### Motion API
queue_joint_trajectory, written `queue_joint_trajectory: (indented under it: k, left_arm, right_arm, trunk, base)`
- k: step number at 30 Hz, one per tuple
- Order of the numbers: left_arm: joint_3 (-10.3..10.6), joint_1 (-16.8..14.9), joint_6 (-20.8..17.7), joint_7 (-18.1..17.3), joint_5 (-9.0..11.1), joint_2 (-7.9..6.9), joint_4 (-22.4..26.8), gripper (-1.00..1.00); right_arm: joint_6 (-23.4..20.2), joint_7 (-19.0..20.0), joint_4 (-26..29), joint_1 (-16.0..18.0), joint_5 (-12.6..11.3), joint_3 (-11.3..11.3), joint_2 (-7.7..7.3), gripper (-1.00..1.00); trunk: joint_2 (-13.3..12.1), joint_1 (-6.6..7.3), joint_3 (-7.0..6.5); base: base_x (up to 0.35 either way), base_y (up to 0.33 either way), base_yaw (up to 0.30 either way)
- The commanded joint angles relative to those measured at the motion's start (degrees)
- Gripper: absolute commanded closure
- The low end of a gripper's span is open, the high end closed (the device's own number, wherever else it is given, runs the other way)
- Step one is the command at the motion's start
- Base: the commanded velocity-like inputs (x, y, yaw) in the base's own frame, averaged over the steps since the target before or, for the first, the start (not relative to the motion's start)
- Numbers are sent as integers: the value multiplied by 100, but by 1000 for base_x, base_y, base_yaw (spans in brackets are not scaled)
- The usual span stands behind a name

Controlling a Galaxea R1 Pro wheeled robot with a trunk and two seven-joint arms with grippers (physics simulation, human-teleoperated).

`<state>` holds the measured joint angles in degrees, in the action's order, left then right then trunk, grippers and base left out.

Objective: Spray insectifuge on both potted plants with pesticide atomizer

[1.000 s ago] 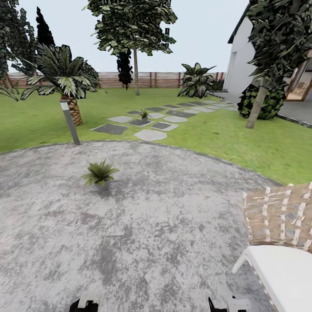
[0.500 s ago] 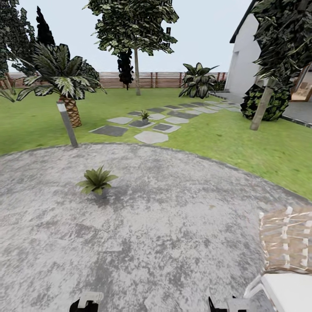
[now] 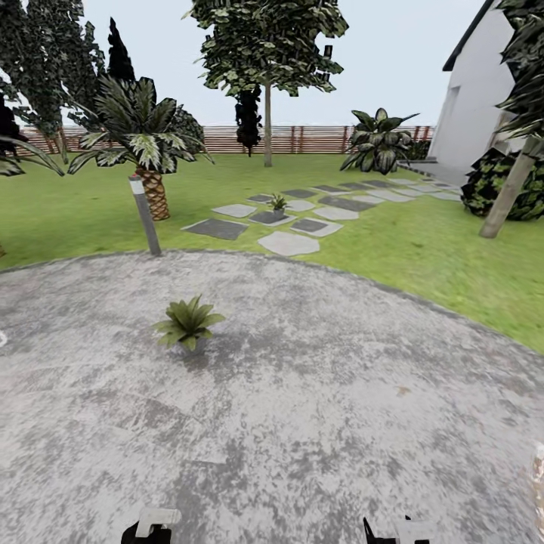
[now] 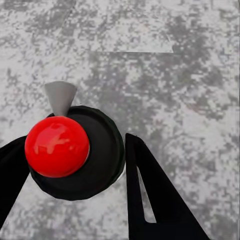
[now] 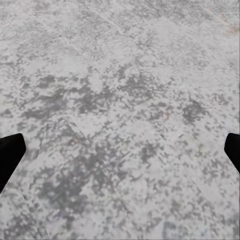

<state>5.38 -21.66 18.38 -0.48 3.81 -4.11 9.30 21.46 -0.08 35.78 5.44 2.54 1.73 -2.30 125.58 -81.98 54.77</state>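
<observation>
- Looking out from the head view, a big round grey patio [image 3: 317, 423] lies in front of the robot, with green lawn [image 3: 423, 249] around its far side.
- One near potted plant [image 3: 187, 323] sits on the patio, a bit to the left. Its pointy green leaves spread out over a small pot.
- A far potted plant [image 3: 278, 202] stands on the flat grey stepping stones [image 3: 287, 243] out on the lawn, well apart from the first one.
- A short grey post [image 3: 145, 215] stands at the far edge of the patio, tilted a little. A palm [image 3: 151, 143] grows just behind it.
- A tall tree [image 3: 267, 68] and a brown wooden fence [image 3: 317, 139] are far back. A white house [image 3: 483, 106] and a round dark bush [image 3: 506, 185] are on the right.
- The left end effector [image 4: 75, 140] has its two black fingers [image 4: 150, 195] apart, and they hold the pesticide atomizer. A red ball [image 4: 57, 146] on a round black disc [image 4: 102, 155] shows between them, with the patio below.
- The right end effector [image 5: 120, 150] has its two black tips very far apart, one at each side of its wrist view. It holds nothing, and grey speckled patio lies under it.
- Small bits of both arms peek in at the bottom edge of the head view.
</observation>
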Motion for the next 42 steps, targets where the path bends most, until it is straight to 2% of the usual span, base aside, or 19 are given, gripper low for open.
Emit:
queue_joint_trajectory:
  k: [1, 7, 21, 27, 42]
  left_arm:
    - [43, -5, 19, -5, 41, -2, -7, 100]
    - [43, -5, 21, -5, 41, -2, -7, 100]
    - [43, -5, 17, -5, 41, -2, -7, 100]
    - [42, -5, 17, -2, 41, 0, -7, 100]
    - [42, -5, 17, -4, 41, -1, -7, 100]
  right_arm:
    - [16, -1, -1, 1, 27, 13, 2, -100]
    - [16, -1, -2, 1, 27, 17, 2, -100]
    - [16, -1, -7, 1, 27, 14, 2, -100]
    - [16, 1, -9, 1, 27, 20, 2, -100]
    - [16, 10, -7, 1, 27, 20, 2, -100]
  trunk:
    - [2, -2, 5]
    - [2, -2, 5]
    - [2, -2, 5]
    - [2, -2, 5]
    - [2, -2, 5]
  base:
    - [331, 0, 277]
    - [224, 0, 277]
    - [10, 0, 262]
    - [88, 0, 41]
    - [321, 0, 1]
